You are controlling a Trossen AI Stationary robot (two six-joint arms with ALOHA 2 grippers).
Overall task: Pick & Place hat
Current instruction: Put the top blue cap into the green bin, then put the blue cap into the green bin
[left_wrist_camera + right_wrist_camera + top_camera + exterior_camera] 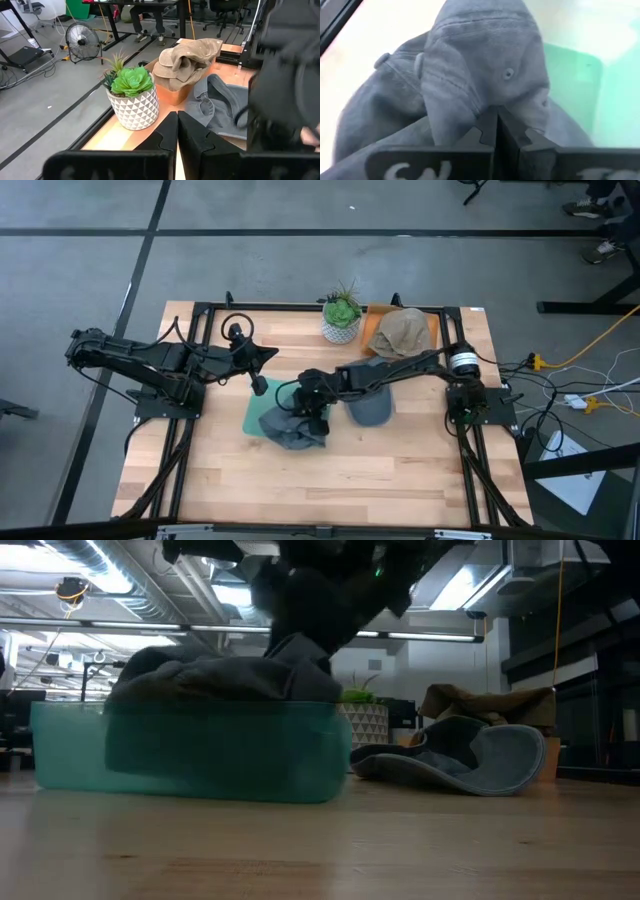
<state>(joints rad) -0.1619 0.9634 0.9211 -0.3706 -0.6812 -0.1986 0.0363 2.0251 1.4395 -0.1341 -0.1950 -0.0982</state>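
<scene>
Grey hat in teal bin, pinched by closed right end effector.

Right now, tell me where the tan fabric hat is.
In the high view, the tan fabric hat sits on the orange tray at the table's far edge, right of centre, beside the small potted succulent.

Both arms are matte black, built of jointed segments with black cables looped along them. The right arm carries a silver ring near its base. Each gripper has flat black fingers with stepped inner edges; white lettering marks the right gripper's body.
</scene>
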